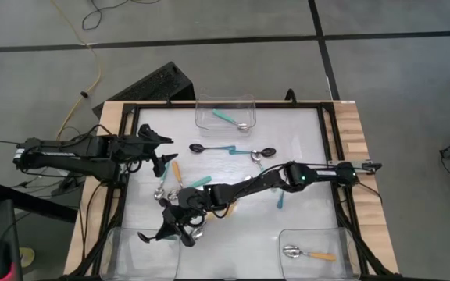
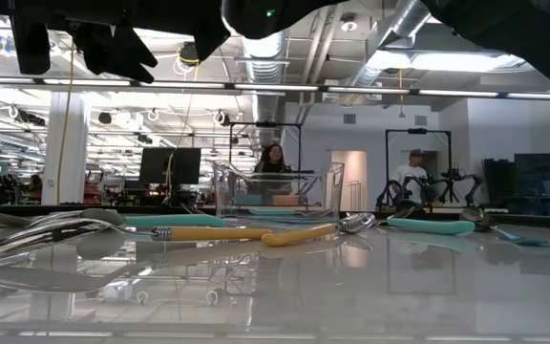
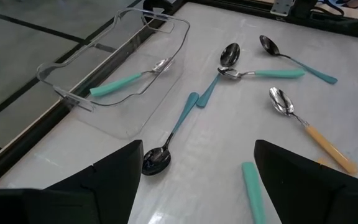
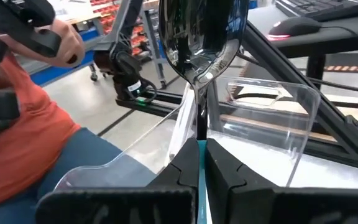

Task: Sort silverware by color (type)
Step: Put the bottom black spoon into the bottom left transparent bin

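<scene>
White desk (image 1: 303, 226) under shop lights: the black-bowled teal spoon (image 4: 199, 43) stands upright, pinched in the right end effector (image 1: 180, 226), just beside the clear bin (image 1: 131, 254) at the left front corner. Left end effector (image 1: 162, 156) waits spread, farther back.

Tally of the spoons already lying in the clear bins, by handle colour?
Teal-handled silver spoon, in the far clear plastic bin: 1
Orange-handled silver spoon, in the near right clear plastic bin: 1
Total: 2
</scene>
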Motion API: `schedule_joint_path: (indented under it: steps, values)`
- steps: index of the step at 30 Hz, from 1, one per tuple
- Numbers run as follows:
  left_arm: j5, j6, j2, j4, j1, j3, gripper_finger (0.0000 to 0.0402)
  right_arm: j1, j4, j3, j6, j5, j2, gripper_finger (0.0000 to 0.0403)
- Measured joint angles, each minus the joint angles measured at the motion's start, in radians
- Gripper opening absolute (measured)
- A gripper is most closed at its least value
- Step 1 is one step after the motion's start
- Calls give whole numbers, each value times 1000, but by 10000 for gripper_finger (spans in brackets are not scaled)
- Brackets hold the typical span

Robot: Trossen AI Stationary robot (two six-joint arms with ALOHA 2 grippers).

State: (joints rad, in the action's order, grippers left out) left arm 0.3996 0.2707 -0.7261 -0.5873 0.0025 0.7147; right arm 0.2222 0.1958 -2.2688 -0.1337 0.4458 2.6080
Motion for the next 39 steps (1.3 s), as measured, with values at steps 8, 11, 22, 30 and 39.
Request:
schedule_joint_path:
  steps: [8,11,22,30,39]
  values:
    - [0,1,0,1,0,0,293,-1,-40,0,8,-2,0,29]
    - [0,1,0,1,0,0,293,-2,-43,0,10,-2,0,29]
    - [0,3,0,1,0,0,293,-12,-81,0,11,-20,0,29]
    - [0,3,0,1,0,0,293,-18,-52,0,29,-2,0,32]
    - [0,3,0,2,0,0,293,-18,-71,0,30,-2,0,47]
